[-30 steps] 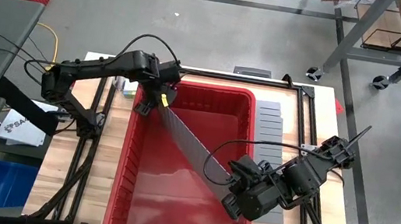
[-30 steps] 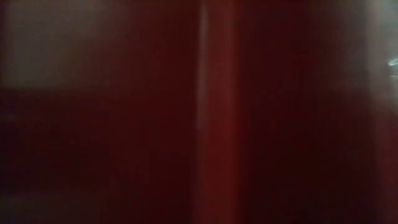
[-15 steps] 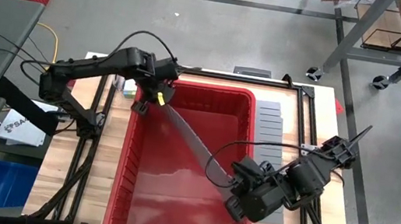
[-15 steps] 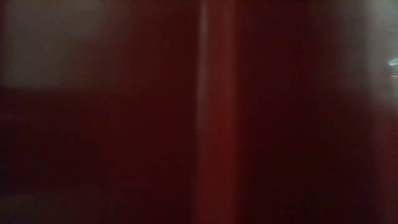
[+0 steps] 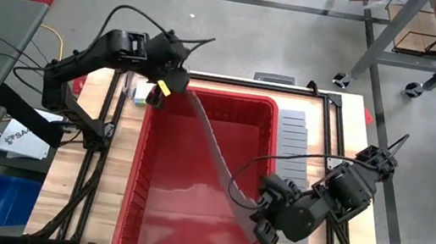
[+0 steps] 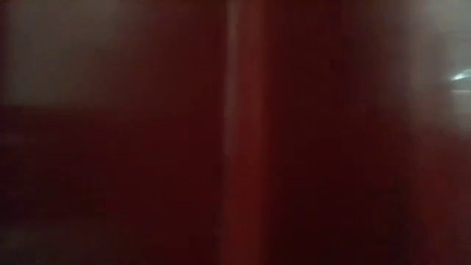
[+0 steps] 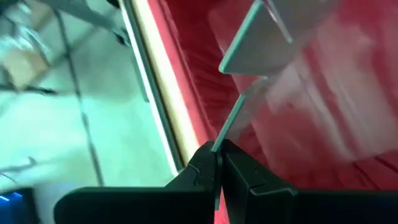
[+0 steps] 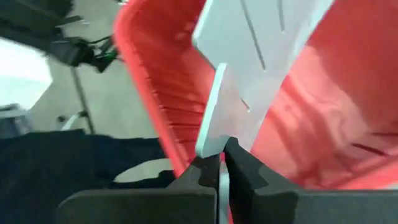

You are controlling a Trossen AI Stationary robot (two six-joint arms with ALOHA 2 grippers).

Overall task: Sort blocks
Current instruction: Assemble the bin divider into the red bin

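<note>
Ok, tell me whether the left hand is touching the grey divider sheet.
Touching. In the left wrist view, the left hand is shut on the edge of the grey divider sheet, which runs straight out from between its fingers.

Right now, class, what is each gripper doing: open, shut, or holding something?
Left gripper: shut on one end of the grey divider sheet, at the red bin's far-left corner.
Right gripper: shut on its other end.

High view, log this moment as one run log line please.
left end effector: shut on long grey slotted plastic divider sheet | right end effector: shut on other end | large red plastic bin: beneath
</note>
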